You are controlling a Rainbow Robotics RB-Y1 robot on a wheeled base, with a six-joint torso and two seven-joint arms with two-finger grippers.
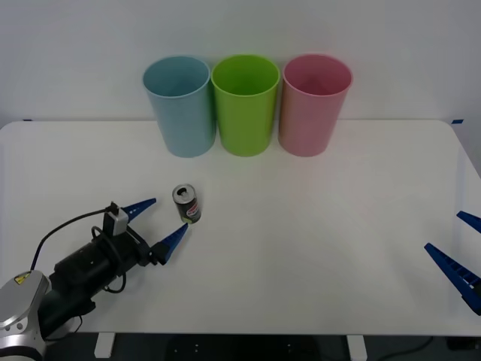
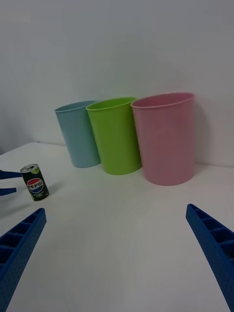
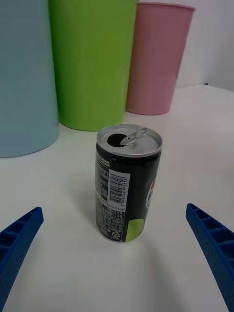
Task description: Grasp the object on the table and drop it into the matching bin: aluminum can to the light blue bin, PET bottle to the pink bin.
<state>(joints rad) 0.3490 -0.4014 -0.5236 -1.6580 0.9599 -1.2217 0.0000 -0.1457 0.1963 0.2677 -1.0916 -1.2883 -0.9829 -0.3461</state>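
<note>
The aluminum can point(image 1: 186, 204) point(image 3: 126, 190) point(image 2: 34, 182), small and dark with a silver pull-tab top, stands upright on the white table point(image 1: 301, 248). My left gripper point(image 1: 160, 220) is open just short of it, one blue finger on each side of the can's near face and neither one touching. At the table's right edge my right gripper point(image 1: 460, 252) hangs open, far from the can. The light blue bin point(image 1: 179, 105) point(image 2: 78, 132) point(image 3: 24, 78) stands at the back left. At the back right is the pink bin point(image 1: 314, 101) point(image 2: 166, 137) point(image 3: 158, 56).
A green bin point(image 1: 244, 103) point(image 2: 117, 134) point(image 3: 90, 61) stands between the light blue and pink bins, all three close together in a row by the wall. Bare tabletop lies between the can and the bins.
</note>
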